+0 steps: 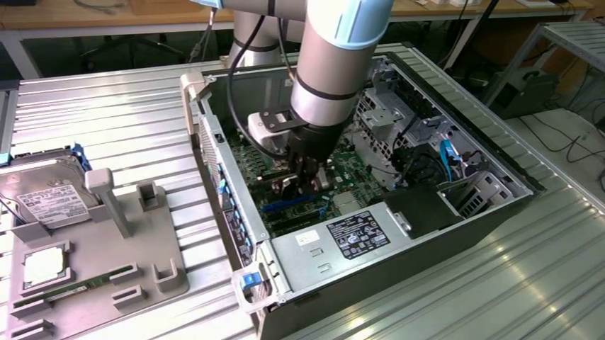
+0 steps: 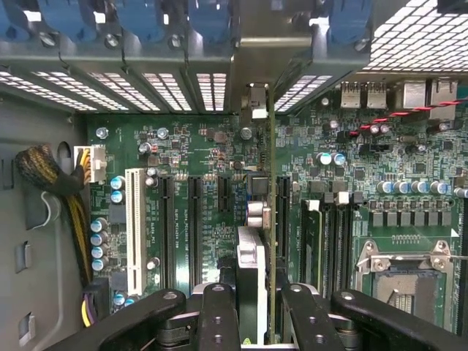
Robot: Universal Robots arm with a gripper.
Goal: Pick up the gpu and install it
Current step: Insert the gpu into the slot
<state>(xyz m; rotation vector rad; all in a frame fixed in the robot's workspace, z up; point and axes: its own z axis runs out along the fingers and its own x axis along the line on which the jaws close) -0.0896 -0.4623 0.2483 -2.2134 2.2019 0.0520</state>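
Observation:
The gpu (image 2: 271,190) appears edge-on in the wrist view as a thin card standing upright over the green motherboard (image 2: 205,153), with its silvery bracket end toward the case's rear slot openings. My gripper (image 2: 262,311) is shut on it, one black finger (image 2: 219,314) on each side. The card runs along a black expansion slot (image 2: 282,212); I cannot tell whether it is seated. In the exterior view my gripper (image 1: 302,183) reaches down inside the open computer case (image 1: 236,212), just above the motherboard (image 1: 355,177).
A grey fixture tray (image 1: 142,262) at the exterior view's left holds a silver hard drive (image 1: 47,195) and a processor chip (image 1: 42,265). Inside the case are the power supply (image 1: 350,237), drive cages (image 1: 397,120), cable bundles (image 2: 44,172) and blue slot latches (image 2: 146,18).

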